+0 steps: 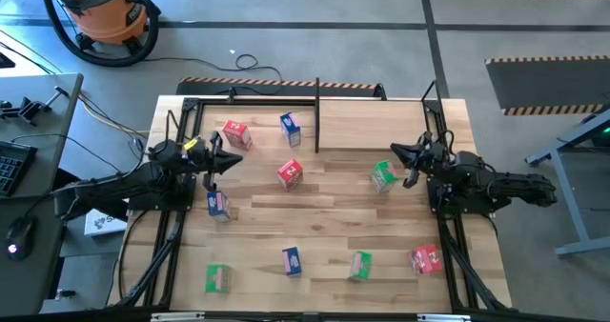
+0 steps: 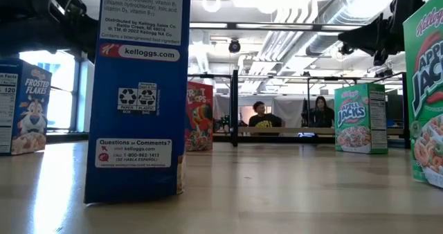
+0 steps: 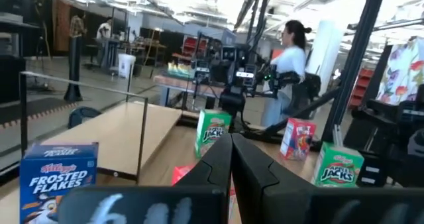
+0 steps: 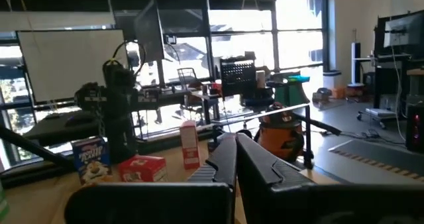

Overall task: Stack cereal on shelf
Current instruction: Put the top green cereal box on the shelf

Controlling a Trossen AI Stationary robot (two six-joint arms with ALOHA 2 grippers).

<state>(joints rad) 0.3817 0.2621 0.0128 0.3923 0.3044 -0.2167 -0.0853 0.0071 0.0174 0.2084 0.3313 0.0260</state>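
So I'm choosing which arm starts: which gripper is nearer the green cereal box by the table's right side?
Right. The right gripper, shut, hovers just beside the green cereal box. The left gripper, also shut, is far across the table, near a red box.

Right hand (image 4: 233,159) with dark fingers pressed together, a blue cereal box (image 4: 91,159) and a red cereal box (image 4: 142,169) standing upright on the table (image 4: 40,196), an upright box (image 4: 189,144), orange vacuum (image 4: 285,139) behind

left end effector (image 1: 232,161): closed, raised | right end effector (image 1: 395,151): closed, raised
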